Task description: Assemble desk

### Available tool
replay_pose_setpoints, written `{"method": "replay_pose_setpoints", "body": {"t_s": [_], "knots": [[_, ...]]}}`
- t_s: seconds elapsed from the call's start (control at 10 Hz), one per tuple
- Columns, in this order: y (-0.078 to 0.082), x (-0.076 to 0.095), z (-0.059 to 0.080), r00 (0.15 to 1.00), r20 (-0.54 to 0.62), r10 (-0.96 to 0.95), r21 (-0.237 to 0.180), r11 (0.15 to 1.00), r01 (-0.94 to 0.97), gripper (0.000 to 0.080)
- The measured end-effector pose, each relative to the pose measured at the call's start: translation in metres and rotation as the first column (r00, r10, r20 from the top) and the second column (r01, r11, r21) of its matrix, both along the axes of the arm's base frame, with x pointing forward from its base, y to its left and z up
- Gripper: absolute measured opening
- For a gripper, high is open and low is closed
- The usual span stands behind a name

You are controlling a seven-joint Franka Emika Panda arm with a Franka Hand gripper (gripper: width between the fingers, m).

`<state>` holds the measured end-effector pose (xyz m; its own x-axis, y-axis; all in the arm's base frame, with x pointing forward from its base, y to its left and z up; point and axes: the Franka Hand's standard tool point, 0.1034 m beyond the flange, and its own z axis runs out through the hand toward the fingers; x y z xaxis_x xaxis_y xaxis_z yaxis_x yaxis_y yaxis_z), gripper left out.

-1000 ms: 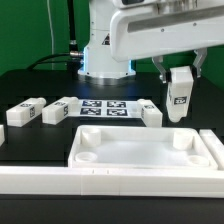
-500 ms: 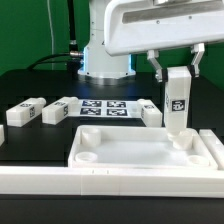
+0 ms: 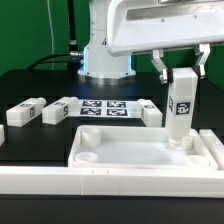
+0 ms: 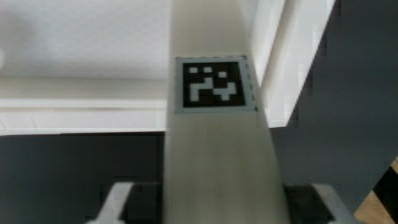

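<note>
The two-finger claw (image 3: 180,68) stands part-way closed, its dark fingers (image 3: 160,66) pressed against both sides of the top end of a white square-section plastic leg (image 3: 180,120). The leg hangs upright, its black-and-white tag (image 3: 181,103) facing the exterior camera. In the wrist view it runs straight down from between the fingers to the white tray below. Its lower end is at the corner socket of the white plastic tray-like tabletop (image 3: 140,131), the far corner on the exterior view's right. Whether it has entered the socket cannot be told.

A second earlier the held leg hung higher, clear above the tabletop's far rim. Half a second earlier its foot was already at the socket, and now it is at about the same height. The other parts lie as they did.

The foot stands just inside the tabletop's far and side rims. Just beyond the far rim lies a loose white leg (image 3: 150,112), near the held one. The marker board (image 3: 103,107) and two more loose legs (image 3: 57,110) (image 3: 22,113) lie beyond that rim toward the exterior view's left. A long white border rail (image 3: 100,182) runs along the tabletop's near side.
</note>
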<state>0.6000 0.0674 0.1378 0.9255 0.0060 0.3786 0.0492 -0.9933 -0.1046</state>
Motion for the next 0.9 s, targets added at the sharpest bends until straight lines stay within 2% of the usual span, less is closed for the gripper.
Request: {"method": "replay_pose_setpoints", "body": {"t_s": [0.2,0.3,0.4,0.5,0.9], "knots": [[0.000,0.000,0.000,1.000,0.000,0.000,0.000,1.000,0.000,0.0291],[0.006,0.006,0.004,1.000,0.009,0.027,-0.009,1.000,-0.027,0.0291],[0.014,0.017,0.012,0.998,0.026,0.055,-0.015,0.998,-0.055,0.0291],[0.014,0.030,0.018,0.997,0.046,0.068,-0.019,0.998,-0.067,0.0291],[0.014,0.032,0.017,0.996,0.042,0.073,-0.020,0.997,-0.072,0.0291]]}}
